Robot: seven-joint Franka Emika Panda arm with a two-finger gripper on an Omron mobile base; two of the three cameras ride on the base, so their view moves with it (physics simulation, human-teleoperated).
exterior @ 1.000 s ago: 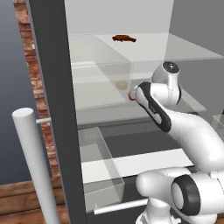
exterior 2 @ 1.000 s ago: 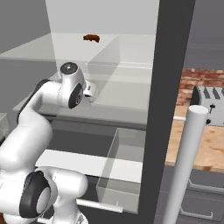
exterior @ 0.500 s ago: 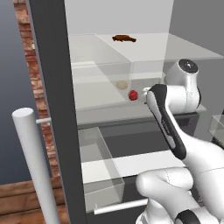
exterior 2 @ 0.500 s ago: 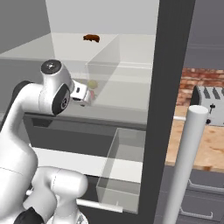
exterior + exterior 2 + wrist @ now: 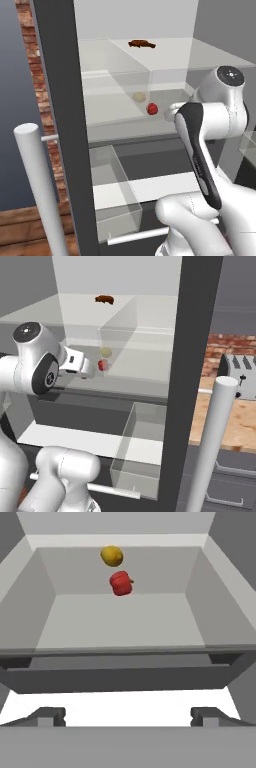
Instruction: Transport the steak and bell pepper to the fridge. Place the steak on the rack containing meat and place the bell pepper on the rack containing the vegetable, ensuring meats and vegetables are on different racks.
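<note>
Red, smooth bell pepper [image 5: 120, 583] lies beside the round yellow vegetable [image 5: 111, 556] on a translucent rack; fingers [image 5: 50, 716] released.

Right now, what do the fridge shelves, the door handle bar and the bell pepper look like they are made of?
The fridge shelves look like translucent plastic or glass: the wall behind shows through them. The door handle bar looks like smooth light grey metal, matte, though painted plastic is possible. The bell pepper reads as glossy red skin, with a soft highlight.
</note>
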